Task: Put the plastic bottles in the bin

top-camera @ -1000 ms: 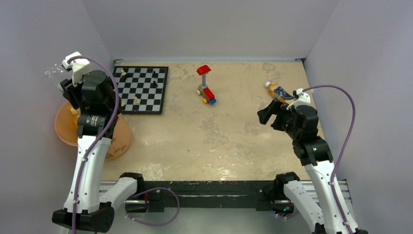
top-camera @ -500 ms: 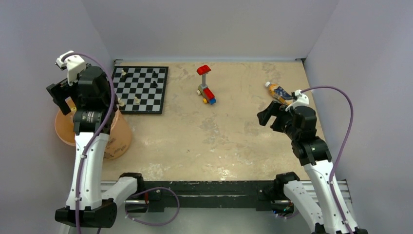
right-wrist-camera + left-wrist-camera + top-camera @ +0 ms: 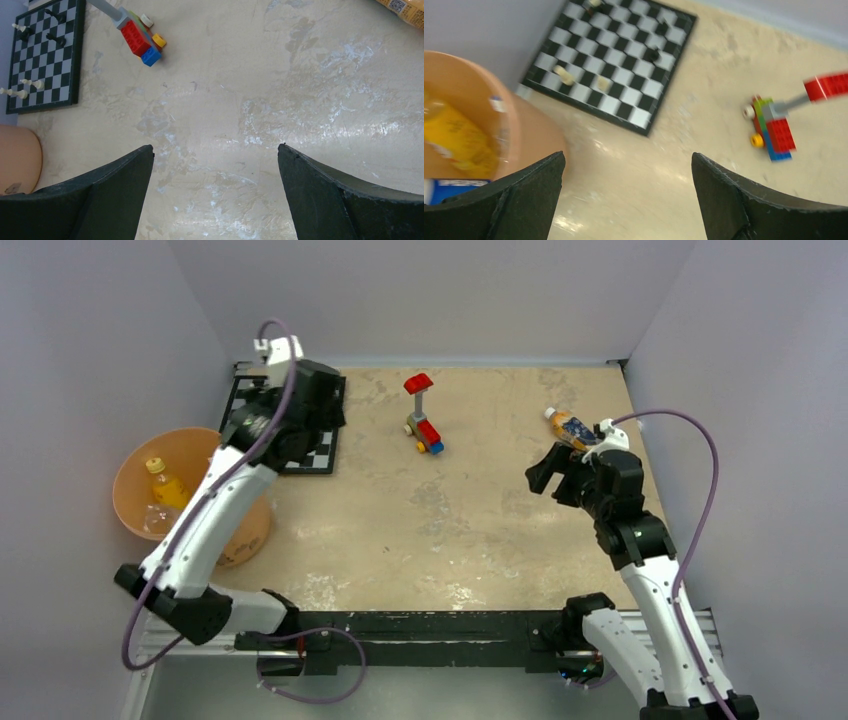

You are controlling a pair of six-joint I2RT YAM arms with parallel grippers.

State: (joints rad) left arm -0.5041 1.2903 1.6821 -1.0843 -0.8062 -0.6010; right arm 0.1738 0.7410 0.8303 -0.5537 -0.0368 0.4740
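Observation:
The peach-orange bin (image 3: 128, 462) stands at the table's left edge. In it lie a yellow bottle (image 3: 165, 484) and a transparent one (image 3: 158, 519). The left wrist view shows the bin's wall (image 3: 471, 82), the yellow bottle (image 3: 460, 141) and a blue-labelled bottle (image 3: 453, 187) inside. My left gripper (image 3: 628, 159) hangs open and empty, above the chessboard's near right corner. An orange-brown, white-capped bottle (image 3: 571, 427) lies at the far right, and its edge shows in the right wrist view (image 3: 407, 11). My right gripper (image 3: 547, 471) stands open and empty just in front of it, over bare table (image 3: 215, 148).
A chessboard (image 3: 616, 62) with several small pieces lies at the far left, partly under my left arm. A red-blue-yellow toy brick figure (image 3: 424, 426) stands at the far middle, and also appears in the right wrist view (image 3: 138, 39). Grey walls close in three sides.
My left gripper opened over the bin and let go of a transparent bottle. The left arm then swung right, to above the chessboard. The right arm has barely moved.

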